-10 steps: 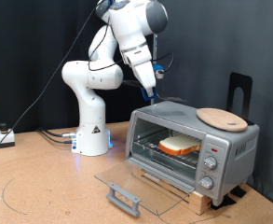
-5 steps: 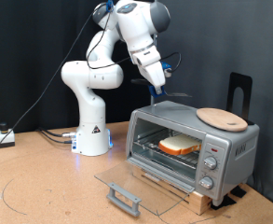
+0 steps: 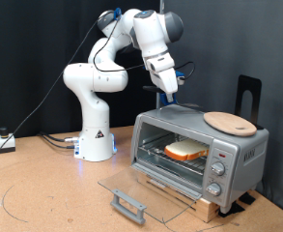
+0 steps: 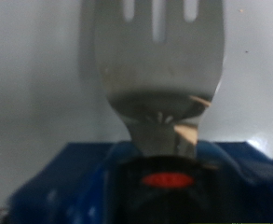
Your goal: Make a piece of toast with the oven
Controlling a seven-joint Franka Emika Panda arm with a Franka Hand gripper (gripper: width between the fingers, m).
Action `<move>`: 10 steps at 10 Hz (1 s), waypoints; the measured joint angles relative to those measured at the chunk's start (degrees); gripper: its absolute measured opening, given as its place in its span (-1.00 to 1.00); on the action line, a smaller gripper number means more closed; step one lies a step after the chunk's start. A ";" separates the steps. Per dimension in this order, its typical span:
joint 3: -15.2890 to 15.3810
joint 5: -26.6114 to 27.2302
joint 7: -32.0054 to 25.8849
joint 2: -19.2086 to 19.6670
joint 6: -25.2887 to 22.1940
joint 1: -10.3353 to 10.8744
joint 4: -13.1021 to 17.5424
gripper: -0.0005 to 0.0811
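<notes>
White Panda arm at the exterior view's left; glass oven door folded down flat; gripper above the oven, clamped on a metal spatula; piece of toast lying on the rack inside; round wooden plate on the oven's roof.

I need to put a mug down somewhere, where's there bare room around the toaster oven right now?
Bare table runs from the robot base to the open glass door. The oven top is free beside the wooden plate, under the gripper. Crowded: the rack, holding the piece of toast.
</notes>
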 joint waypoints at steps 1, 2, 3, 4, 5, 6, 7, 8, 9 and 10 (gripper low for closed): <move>0.69 0.30 0.35 0.00 0.00 -0.01 -0.04 0.08; 1.22 0.51 0.64 0.00 0.00 -0.01 -0.07 0.50; 1.59 0.94 0.73 0.00 0.03 -0.02 -0.09 0.50; 1.69 1.62 0.73 0.00 0.03 -0.02 -0.09 0.87; 1.42 1.87 0.73 -0.02 0.02 -0.02 -0.07 0.96; 0.15 1.88 0.73 -0.19 -0.49 -0.01 0.03 0.96; -2.53 1.88 0.30 -0.76 -1.64 0.03 0.17 0.99; -5.93 1.86 -0.52 -1.49 -3.17 0.10 0.33 0.99; -8.97 1.27 -1.02 -2.24 -4.03 0.12 0.50 0.99; -10.40 1.07 -1.06 -3.44 -5.03 0.20 0.50 0.99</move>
